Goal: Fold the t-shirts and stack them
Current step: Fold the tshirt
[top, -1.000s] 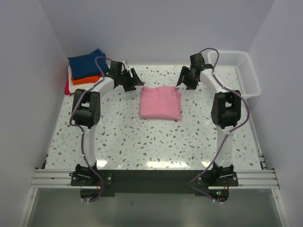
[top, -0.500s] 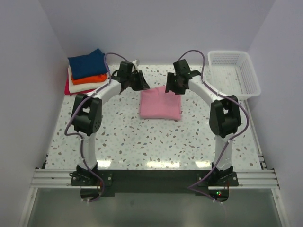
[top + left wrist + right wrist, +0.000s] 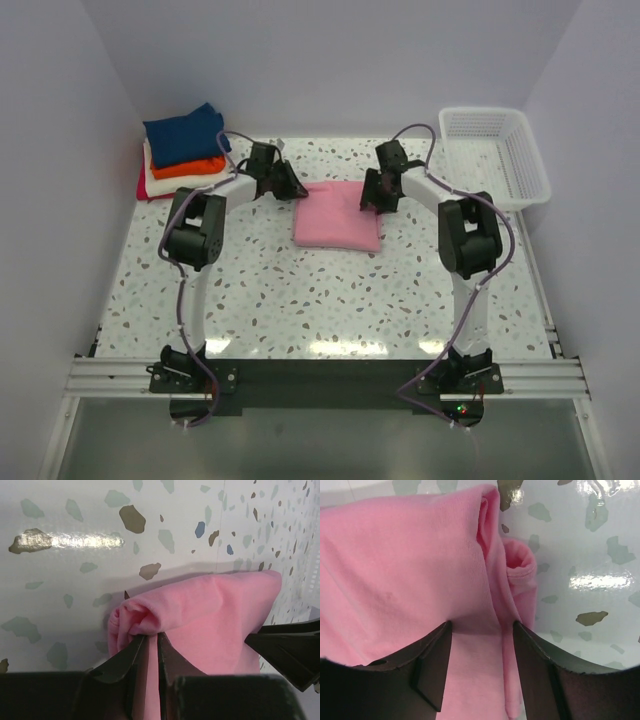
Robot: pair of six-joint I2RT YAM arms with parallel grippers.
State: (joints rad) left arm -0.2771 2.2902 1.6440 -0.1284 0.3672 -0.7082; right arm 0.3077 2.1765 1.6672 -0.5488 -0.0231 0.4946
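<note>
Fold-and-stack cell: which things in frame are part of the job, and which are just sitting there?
Job:
- pink t-shirt, mid-table
- folded t-shirt stack, far left, navy on top
- left gripper, pinching a far corner of the pink one
- right gripper, open astride the other far corner

Lying about:
- white mesh basket, far right
- speckled table

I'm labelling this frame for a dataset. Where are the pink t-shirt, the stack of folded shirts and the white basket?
pink t-shirt (image 3: 337, 215), top view, centre of its upper face.
stack of folded shirts (image 3: 182, 133), top view, the navy layer on top.
white basket (image 3: 495, 150), top view, its bare mesh floor.
</note>
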